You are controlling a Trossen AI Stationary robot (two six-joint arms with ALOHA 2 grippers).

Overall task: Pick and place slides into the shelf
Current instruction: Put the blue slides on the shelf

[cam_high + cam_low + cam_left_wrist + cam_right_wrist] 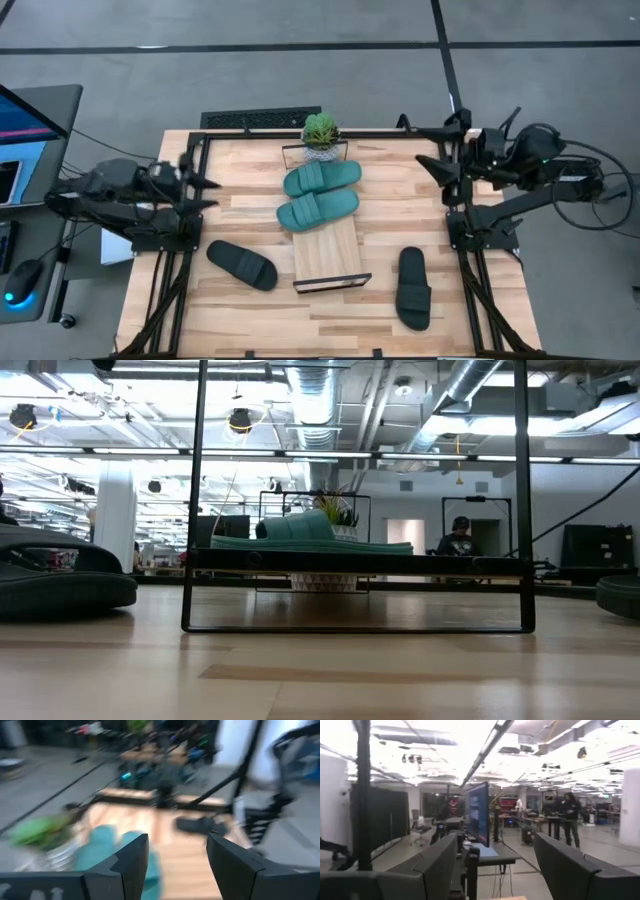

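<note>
Two teal slides lie sole-down across the far half of the shelf (327, 255), one (322, 178) behind the other (318, 210); the low view shows them on its plank (310, 532). One black slide (242, 265) rests on the table left of the shelf, the other (414, 288) to its right. My left gripper (208, 194) hovers open over the table's left edge, its fingers wide apart in the left wrist view (177, 857). My right gripper (432, 168) is open over the right edge (495, 862), pointing out into the room.
A small potted plant (320, 135) stands at the shelf's far end. Black frame rails run along the table's left (185, 250) and right (470, 260) sides. Bare wood shows along the near edge (320, 320). A monitor and mouse sit on a side desk (25, 150).
</note>
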